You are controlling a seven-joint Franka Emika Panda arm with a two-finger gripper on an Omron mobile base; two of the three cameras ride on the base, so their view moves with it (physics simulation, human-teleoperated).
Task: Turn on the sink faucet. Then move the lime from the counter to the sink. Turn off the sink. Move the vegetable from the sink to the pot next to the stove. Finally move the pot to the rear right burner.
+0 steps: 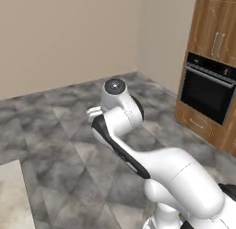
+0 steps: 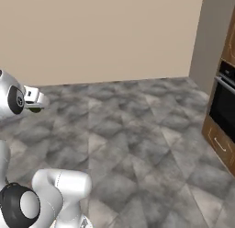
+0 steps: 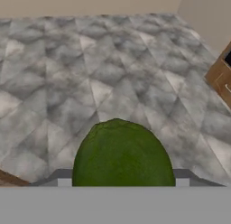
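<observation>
While the arm is seen folded over the grey stone floor, the scene is read off from left to right:

Table: a pale beige corner [image 1: 11, 195] is caught at the lower left edge of the left base view, and nothing can be seen standing on the part that shows.

Floor: grey marbled tiles [image 2: 137, 130] are spread across both base views, up to a plain beige wall [image 2: 101, 34].

Claw: the claw [image 2: 37, 103] is spotted at the left edge of the right base view, held up in the air above the floor; in the left base view its pale tip [image 1: 94, 112] is seen poking out to the left of the arm's upper joint.

Grip: the jaws are held fairly wide, and the lime is clamped between them.

Lime: the lime [image 3: 122, 153] is shown large and dark green between the two finger tips at the bottom of the hand view, with floor tiles behind it; in the right base view a sliver of green [image 2: 35, 110] is glimpsed under the claw.

Oven: a black built-in oven [image 1: 207, 92] is set into the wooden cabinets [image 1: 216, 25] at the right, well apart from the claw.
</observation>
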